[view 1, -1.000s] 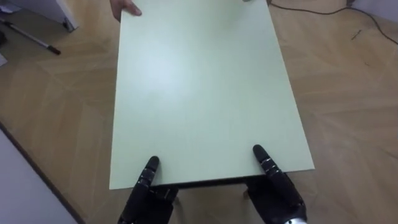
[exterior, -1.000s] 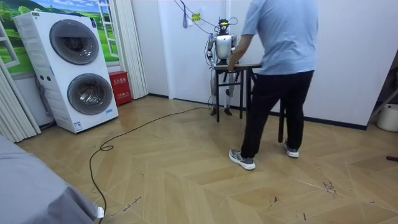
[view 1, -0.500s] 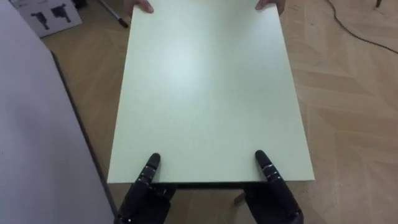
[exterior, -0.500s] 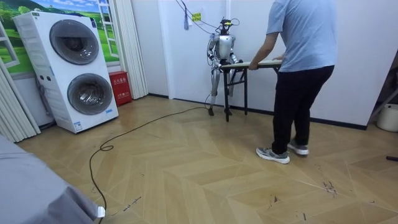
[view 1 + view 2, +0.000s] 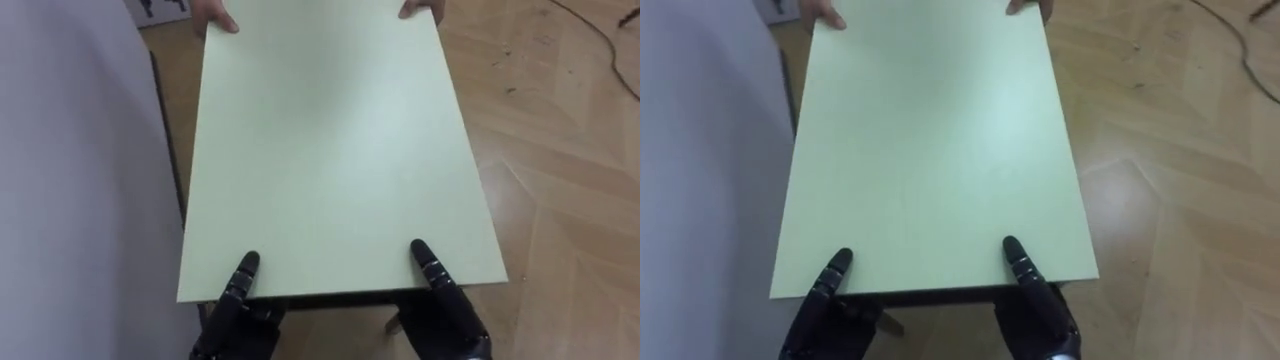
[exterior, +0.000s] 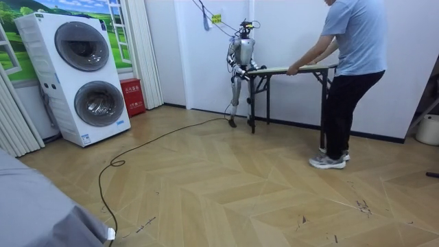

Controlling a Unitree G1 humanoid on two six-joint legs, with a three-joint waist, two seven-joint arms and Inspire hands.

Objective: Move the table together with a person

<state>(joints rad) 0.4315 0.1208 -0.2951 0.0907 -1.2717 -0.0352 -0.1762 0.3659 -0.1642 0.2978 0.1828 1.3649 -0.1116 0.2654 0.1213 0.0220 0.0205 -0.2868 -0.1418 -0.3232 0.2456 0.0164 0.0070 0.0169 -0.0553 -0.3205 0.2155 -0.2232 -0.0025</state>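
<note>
One table (image 5: 330,150), left hand (image 5: 240,318), right hand (image 5: 445,310), person (image 6: 353,41)

Print on the red box (image 6: 132,96) and yellow wall tag (image 6: 216,18) is unreadable.

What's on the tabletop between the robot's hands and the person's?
Nothing: the tabletop is bare from left hand and right hand to the person's hands, both eye views.
</note>
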